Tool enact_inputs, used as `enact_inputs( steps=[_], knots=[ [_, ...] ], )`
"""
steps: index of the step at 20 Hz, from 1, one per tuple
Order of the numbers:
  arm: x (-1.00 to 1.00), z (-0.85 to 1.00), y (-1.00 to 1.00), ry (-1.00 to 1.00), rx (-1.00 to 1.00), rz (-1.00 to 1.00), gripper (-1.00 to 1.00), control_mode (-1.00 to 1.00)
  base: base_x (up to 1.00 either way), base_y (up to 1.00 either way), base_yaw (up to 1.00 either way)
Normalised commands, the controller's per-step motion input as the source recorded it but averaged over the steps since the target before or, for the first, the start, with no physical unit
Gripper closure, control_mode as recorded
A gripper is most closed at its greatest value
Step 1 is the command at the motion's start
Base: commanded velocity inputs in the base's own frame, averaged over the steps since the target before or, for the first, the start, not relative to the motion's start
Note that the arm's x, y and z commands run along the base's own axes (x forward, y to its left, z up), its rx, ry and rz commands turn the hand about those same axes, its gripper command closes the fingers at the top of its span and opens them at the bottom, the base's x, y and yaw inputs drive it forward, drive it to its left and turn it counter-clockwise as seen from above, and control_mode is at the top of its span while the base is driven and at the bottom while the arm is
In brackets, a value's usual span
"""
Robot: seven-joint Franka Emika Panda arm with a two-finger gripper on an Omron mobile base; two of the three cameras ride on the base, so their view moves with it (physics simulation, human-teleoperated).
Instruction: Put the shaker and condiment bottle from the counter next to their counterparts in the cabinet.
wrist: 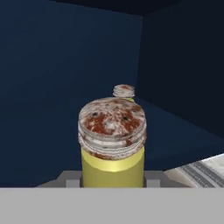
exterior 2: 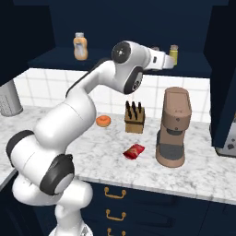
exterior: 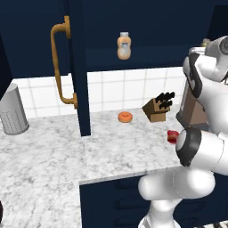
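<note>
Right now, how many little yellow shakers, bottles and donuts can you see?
Yellow shakers: 2, the near shaker and the twin shaker behind it.
Bottles: 1, the pale orange bottle.
Donuts: 1, the donut.
Total: 4.

Rust-mottled metal cap on shaker [wrist: 112, 148]

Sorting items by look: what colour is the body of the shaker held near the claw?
Olive-yellow, under a rust-speckled grey cap; the shaker shows best in the hand view.
</note>
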Motion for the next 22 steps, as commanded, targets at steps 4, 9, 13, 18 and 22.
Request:
enact_inputs(
  steps=[4,9,13,18,22],
  knots=[
    [0.52,-0.01,0.0,0.05,0.01,-0.07,1.0,-1.0,0.0,0.0,0.0],
    [0.48,0.0,-0.27,0.0,0.18,-0.02,1.0,-1.0,0.0,0.0,0.0],
    [0.07,0.0,-0.1,0.0,0.03,-0.02,1.0,-1.0,0.0,0.0,0.0],
    [0.24,0.0,-0.1,0.0,0.0,-0.02,1.0,-1.0,0.0,0.0,0.0],
    [0.2,0.0,0.0,0.0,0.0,0.0,1.0,-1.0,0.0,0.0,0.0]
  ],
)
